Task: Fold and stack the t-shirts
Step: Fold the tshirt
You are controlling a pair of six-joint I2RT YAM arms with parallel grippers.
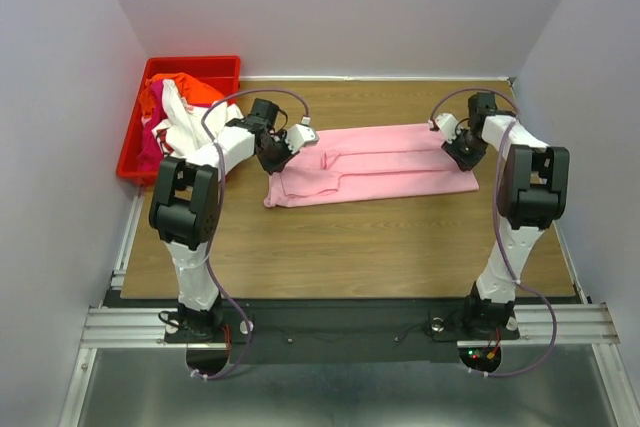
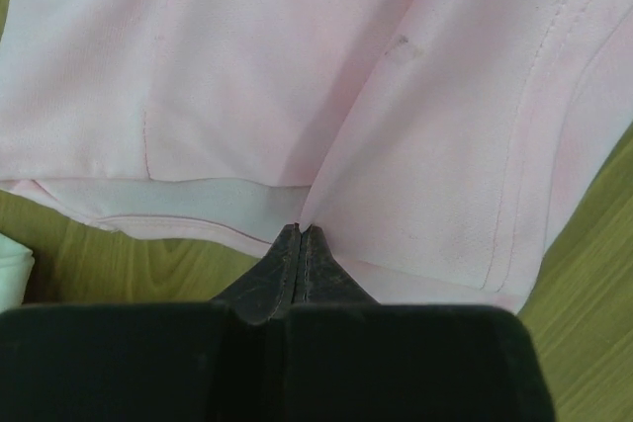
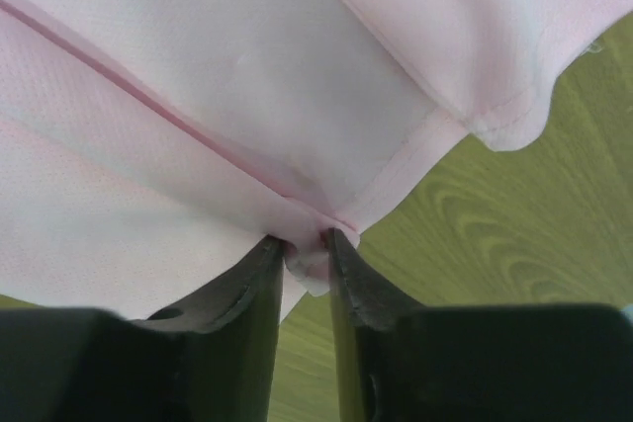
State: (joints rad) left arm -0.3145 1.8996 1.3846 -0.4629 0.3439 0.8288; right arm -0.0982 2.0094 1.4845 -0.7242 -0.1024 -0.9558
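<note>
A light pink t-shirt (image 1: pixel 380 162) lies folded into a long strip across the middle of the wooden table (image 1: pixel 350 237). My left gripper (image 1: pixel 277 162) is at its left end. In the left wrist view that gripper (image 2: pixel 301 229) is shut, with a fold of the pink cloth (image 2: pixel 297 66) pinched at the tips. My right gripper (image 1: pixel 463 155) is at the strip's right end. In the right wrist view its jaws (image 3: pixel 302 241) stand slightly apart, and a hemmed corner of the pink cloth (image 3: pixel 247 76) sits loosely between them. More t-shirts (image 1: pixel 175 107), white, orange-red and magenta, are heaped in the bin.
A red plastic bin (image 1: pixel 132 147) stands at the table's back left corner, close behind my left arm. Grey walls close in the table on the left, back and right. Bare wood (image 3: pixel 514 205) shows in front of the pink strip.
</note>
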